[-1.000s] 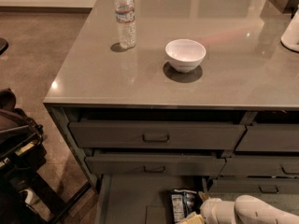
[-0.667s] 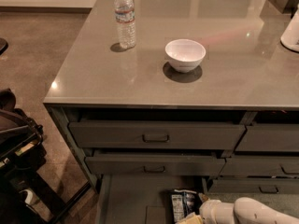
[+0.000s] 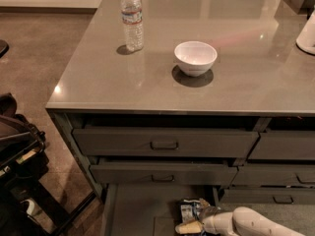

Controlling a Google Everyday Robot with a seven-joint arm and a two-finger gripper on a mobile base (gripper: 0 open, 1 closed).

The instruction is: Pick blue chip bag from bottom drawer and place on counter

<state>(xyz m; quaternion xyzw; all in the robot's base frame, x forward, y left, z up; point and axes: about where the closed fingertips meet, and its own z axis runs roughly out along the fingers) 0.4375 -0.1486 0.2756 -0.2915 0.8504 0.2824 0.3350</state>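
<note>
In the bottom drawer (image 3: 138, 210), blue chip bag (image 3: 188, 209) between the gripper (image 3: 195, 215)'s spread fingertips (image 3: 186, 228).

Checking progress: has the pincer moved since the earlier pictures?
Yes. The pincer shifted slightly toward the picture's left in the bottom drawer, judged against the middle drawer's handle.

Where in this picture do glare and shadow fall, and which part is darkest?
Camera view: glare spots dot the glossy counter; the bowl and water bottle cast short shadows; the black gear at lower left is dimmest, darker than the bottom drawer, where the gripper sits by the blue chip bag.
</note>
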